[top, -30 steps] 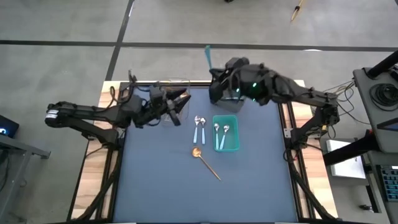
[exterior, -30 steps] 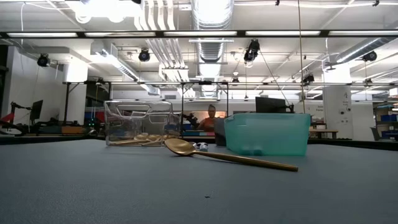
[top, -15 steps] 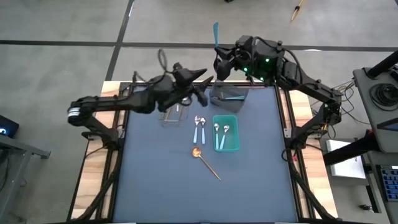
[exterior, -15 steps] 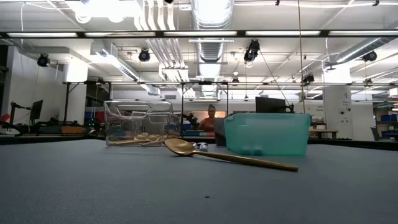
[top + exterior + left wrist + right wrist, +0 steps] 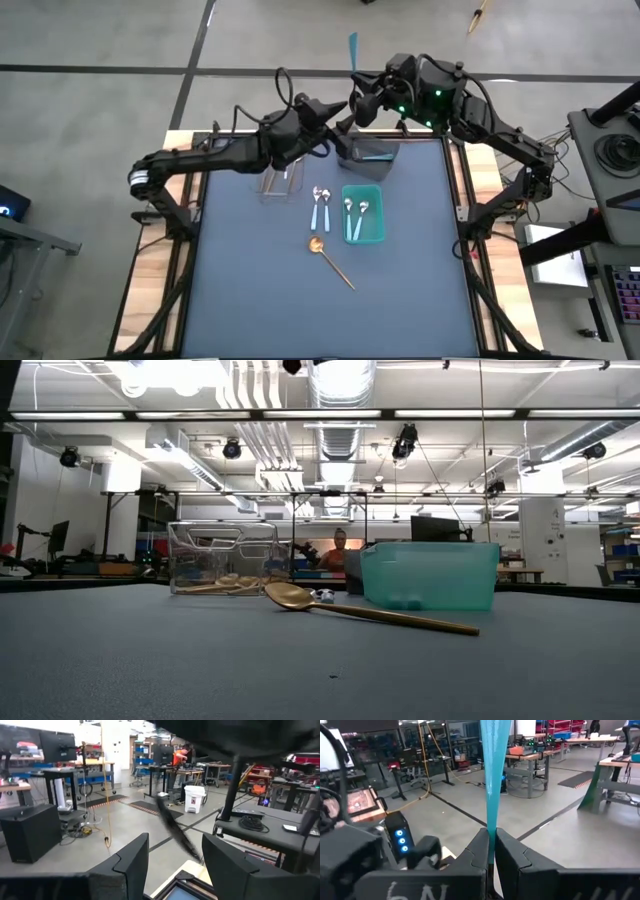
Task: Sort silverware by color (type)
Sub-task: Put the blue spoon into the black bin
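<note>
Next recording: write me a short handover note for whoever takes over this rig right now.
Right gripper: shut on a teal-handled spoon, raised behind the grey bin.
Left gripper: open, empty, raised above the table's back edge near the clear bin.
Done: gold spoons in the clear bin; two light-blue-handled spoons in the teal bin.
Left: one long gold spoon and two light-blue-handled spoons lie on the mat; the held spoon still needs binning.

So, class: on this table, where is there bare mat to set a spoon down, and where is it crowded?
Free: the near half of the mat, below the gold spoon, and both side strips. Crowded: the far edge, where the clear bin, grey bin, teal bin and two blue-handled spoons cluster under both arms.
</note>
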You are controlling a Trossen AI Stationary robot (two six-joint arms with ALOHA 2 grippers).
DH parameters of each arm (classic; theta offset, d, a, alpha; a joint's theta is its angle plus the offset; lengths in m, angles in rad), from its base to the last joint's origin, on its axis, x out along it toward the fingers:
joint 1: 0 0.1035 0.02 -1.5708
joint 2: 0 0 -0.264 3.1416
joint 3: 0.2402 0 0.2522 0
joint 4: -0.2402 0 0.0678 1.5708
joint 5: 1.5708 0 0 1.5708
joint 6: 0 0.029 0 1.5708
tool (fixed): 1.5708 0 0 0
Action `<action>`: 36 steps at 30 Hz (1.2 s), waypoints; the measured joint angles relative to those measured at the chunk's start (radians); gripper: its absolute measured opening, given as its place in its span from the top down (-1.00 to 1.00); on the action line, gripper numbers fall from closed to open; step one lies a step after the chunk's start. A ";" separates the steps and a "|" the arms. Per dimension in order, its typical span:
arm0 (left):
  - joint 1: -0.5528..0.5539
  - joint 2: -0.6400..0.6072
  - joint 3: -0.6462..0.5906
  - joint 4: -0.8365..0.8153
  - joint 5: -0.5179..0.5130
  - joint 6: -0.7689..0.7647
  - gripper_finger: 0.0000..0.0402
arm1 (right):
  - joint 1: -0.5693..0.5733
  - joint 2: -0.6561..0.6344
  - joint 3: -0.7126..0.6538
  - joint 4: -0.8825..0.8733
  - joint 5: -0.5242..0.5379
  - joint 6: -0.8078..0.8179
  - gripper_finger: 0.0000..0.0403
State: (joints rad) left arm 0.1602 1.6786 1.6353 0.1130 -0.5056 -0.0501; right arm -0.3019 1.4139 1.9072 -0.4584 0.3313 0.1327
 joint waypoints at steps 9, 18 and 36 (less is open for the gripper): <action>0.018 0.019 0.001 0.026 0.002 -0.037 0.17 | 0.000 0.001 0.000 0.001 0.001 0.051 0.95; 0.019 0.021 0.001 0.027 0.002 -0.038 0.42 | 0.002 0.002 -0.013 0.025 0.000 0.049 0.95; 0.026 -0.013 0.001 -0.071 -0.064 -0.091 0.99 | 0.006 0.000 -0.053 0.034 -0.051 0.063 0.82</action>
State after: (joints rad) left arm 0.1864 1.6651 1.6360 0.0422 -0.5692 -0.1413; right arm -0.2962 1.4139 1.8538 -0.4242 0.2800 0.1959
